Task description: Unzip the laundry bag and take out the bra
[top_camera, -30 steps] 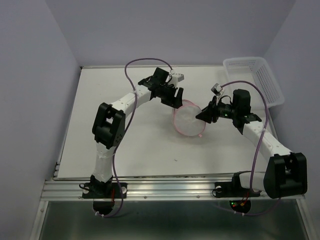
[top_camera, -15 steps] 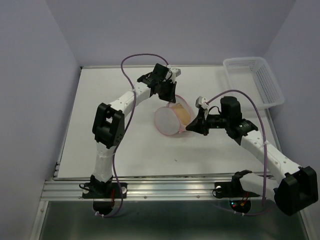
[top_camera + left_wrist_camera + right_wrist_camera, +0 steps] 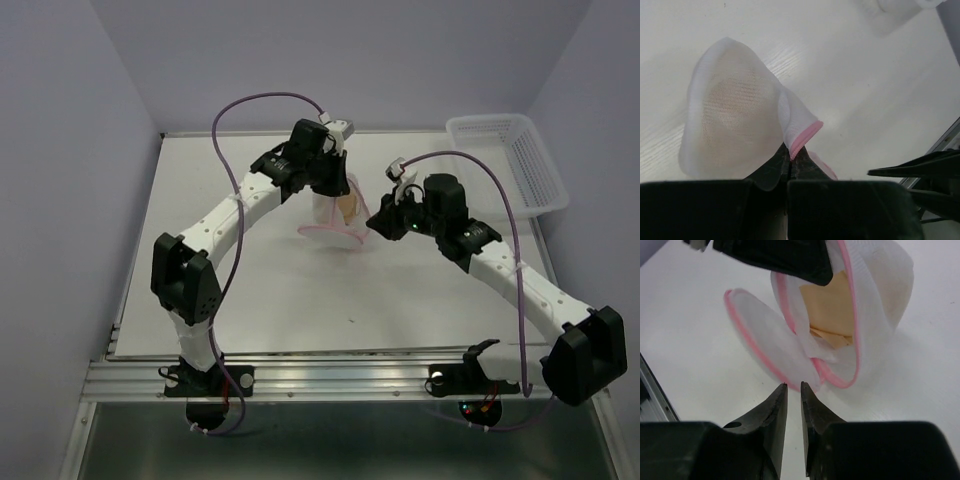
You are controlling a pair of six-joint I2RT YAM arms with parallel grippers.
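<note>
The laundry bag, a white mesh pouch with a pink zipper rim, stands unzipped in the middle of the table. One half is lifted and the other flap lies down toward me. My left gripper is shut on the pink rim of the raised half; its black fingers show above the opening in the right wrist view. The tan bra sits inside the raised half and also shows from above. My right gripper hovers just before the lower flap's rim, jaws narrowly open with nothing between them.
A white plastic lattice basket stands at the table's back right corner. The purple walls close in on the left, back and right. The right arm's purple cable arcs above the table near the basket.
My left gripper closed on the bag's rim and lifted that half, so the bag opened and the bra shows. My right gripper moved left toward the bag and narrowed its jaws.
</note>
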